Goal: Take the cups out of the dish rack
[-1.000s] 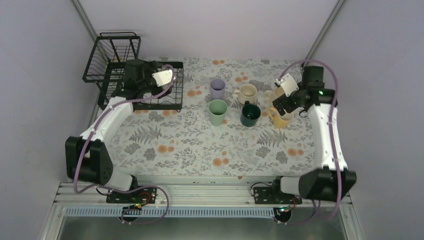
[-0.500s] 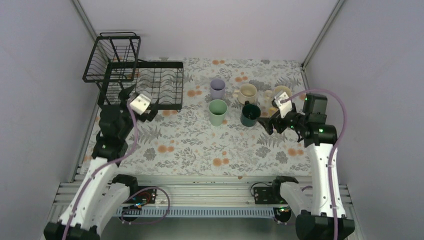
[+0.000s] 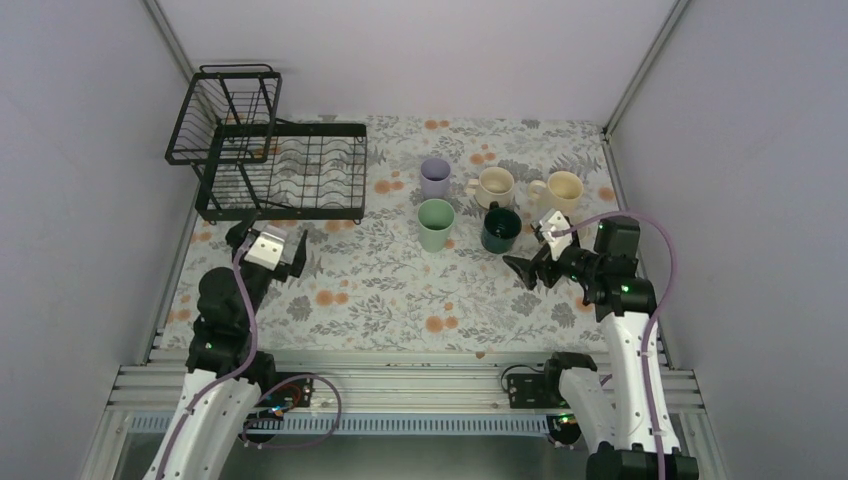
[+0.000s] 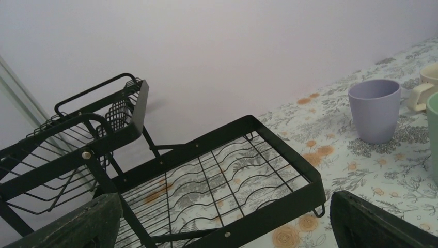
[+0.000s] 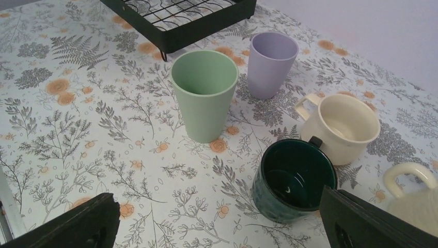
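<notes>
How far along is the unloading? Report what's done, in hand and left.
Done: the dish rack shows no cup in tray or basket tier; five cups stand on the table: lavender tumbler, mint tumbler, centre cream mug, right cream mug, dark teal mug. In hand: nothing; left tool and right tool are open and empty. Left: apparently nothing to unload.

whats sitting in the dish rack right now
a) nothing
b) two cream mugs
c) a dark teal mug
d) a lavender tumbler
A: the dish rack shows only bare wires with the tablecloth pattern visible through them, in both the top and left wrist views. The lavender tumbler and the mint-green tumbler stand on the table to the rack's right.
</notes>
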`<state>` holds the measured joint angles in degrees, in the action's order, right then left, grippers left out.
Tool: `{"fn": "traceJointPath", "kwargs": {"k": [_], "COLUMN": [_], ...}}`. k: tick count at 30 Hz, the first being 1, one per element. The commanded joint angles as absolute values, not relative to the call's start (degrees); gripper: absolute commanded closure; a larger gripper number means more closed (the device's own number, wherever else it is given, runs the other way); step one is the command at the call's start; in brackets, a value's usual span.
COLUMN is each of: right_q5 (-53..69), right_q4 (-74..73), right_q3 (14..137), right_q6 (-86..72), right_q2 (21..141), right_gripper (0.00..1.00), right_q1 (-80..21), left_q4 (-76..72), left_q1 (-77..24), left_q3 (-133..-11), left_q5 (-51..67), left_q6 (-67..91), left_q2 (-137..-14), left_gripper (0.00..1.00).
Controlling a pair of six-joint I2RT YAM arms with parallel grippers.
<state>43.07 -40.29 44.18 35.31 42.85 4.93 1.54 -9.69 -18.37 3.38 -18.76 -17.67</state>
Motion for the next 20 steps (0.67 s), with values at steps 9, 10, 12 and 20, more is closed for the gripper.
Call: {"fn": "traceJointPath", "kwargs": {"k": [9,10,12,20], "right_q5": [44.8,44.8,44.69,44.51], "right_q4": [-37.81,-37.8,-37.63,-37.67], "right_q3": [43.1,43.07,43.07,42.87], "right_q6": [37.03,37.03,36.82,36.72], "right_q2": [43.42,43.48,43.34,43.42], "right_gripper": [0.0,0.0,0.0,0.0], "right_q1": [4.84,4.84,4.91,4.89], "left_q4": [1.75,1.69,1.59,1.1], "left_q1": [-9.41,-9.42,-9.43,-9.43], "left_q3": [-17.54,-17.56,-17.57,-17.57], "left_q5": [2.72,2.46,2.2,0.53], "left_q6": [-15.4,-15.27,-15.23,-14.99], "left_q2": [-16.1,-16.25,-16.52,-16.55], "left_gripper": [0.0,0.0,0.0,0.0]}}
